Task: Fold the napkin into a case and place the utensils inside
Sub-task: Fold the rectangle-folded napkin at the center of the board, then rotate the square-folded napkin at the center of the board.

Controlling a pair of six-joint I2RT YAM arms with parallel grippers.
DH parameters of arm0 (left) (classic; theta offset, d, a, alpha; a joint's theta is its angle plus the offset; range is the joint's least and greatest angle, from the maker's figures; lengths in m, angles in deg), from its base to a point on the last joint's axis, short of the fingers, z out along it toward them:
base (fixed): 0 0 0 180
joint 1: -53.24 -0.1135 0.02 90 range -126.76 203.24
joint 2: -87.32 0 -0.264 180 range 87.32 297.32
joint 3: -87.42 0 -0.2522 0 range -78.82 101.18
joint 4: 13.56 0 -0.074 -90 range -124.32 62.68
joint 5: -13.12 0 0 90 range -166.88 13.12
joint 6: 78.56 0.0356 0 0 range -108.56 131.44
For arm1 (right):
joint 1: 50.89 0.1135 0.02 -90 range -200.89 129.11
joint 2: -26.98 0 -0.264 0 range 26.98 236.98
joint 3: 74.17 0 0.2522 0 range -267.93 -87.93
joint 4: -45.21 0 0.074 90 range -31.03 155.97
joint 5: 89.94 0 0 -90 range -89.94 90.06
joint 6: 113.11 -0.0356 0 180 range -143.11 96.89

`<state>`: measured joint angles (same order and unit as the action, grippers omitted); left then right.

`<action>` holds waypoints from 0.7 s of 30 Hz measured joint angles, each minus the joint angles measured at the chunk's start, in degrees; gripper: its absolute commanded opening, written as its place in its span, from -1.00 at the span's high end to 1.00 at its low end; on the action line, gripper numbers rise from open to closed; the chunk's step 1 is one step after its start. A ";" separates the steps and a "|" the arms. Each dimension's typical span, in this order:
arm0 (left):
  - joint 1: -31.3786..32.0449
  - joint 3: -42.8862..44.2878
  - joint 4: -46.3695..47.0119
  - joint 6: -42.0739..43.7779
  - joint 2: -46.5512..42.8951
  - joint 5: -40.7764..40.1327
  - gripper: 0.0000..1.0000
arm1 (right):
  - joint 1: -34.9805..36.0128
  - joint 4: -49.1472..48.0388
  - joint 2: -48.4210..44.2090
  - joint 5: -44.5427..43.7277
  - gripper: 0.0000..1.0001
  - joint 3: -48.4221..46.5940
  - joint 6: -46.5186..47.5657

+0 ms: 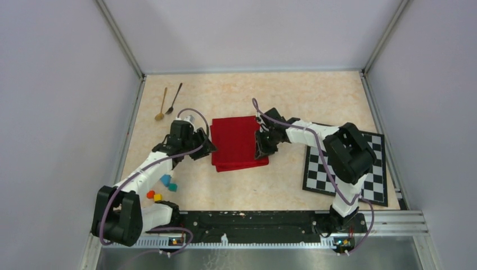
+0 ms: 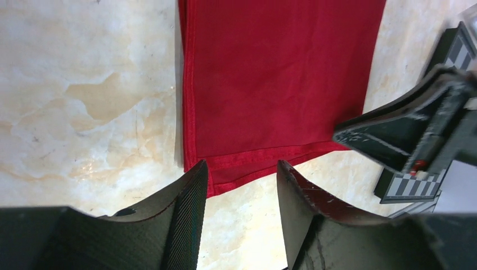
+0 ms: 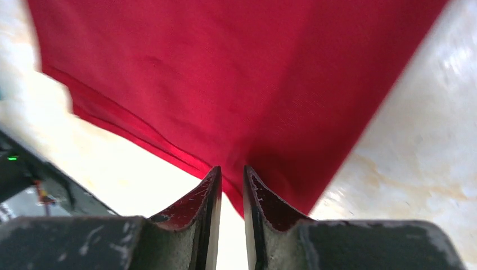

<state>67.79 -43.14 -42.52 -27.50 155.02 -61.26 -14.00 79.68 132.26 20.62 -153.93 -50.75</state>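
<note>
The red napkin (image 1: 239,140) lies folded into a rectangle of at least two layers in the middle of the table. It also shows in the left wrist view (image 2: 270,73) and the right wrist view (image 3: 225,73). My left gripper (image 1: 207,147) is open and empty at the napkin's left near corner (image 2: 242,171). My right gripper (image 1: 262,151) is over the napkin's right near corner (image 3: 232,174), its jaws a narrow gap apart with nothing between them. The gold spoon (image 1: 162,104) and the black spoon (image 1: 174,99) lie side by side at the far left.
The black-and-white chequered mat (image 1: 372,180) lies at the right, partly under my right arm. Several small coloured blocks (image 1: 165,180) sit near my left arm's base. Metal rails and walls bound the table.
</note>
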 measured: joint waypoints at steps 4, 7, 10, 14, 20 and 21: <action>0.00 2.54 -0.57 0.48 0.04 0.13 -0.21 | -0.74 4.50 0.35 -3.32 0.64 1.38 2.32; 0.00 4.37 -0.90 0.94 0.07 0.63 -0.25 | -2.58 7.30 0.87 -5.97 0.63 -0.35 4.28; 0.00 5.84 -1.27 1.36 0.07 1.31 -0.31 | -5.29 10.05 3.10 -13.29 0.56 -5.42 8.04; -0.02 7.34 -1.49 1.79 0.63 1.95 -0.42 | -7.65 9.16 7.96 -25.49 0.34 -13.40 16.02; -0.76 13.07 -1.36 3.45 8.33 2.64 -0.46 | -7.32 9.31 5.29 -23.91 0.11 -16.13 16.33; -1.14 14.53 -1.53 3.93 10.75 2.80 -0.45 | -7.26 9.22 3.48 -22.21 0.11 -15.58 14.88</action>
<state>66.65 -28.60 -44.05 -23.56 165.77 -58.46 -21.26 88.90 135.73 -1.59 -169.52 -35.86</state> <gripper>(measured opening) 0.727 0.441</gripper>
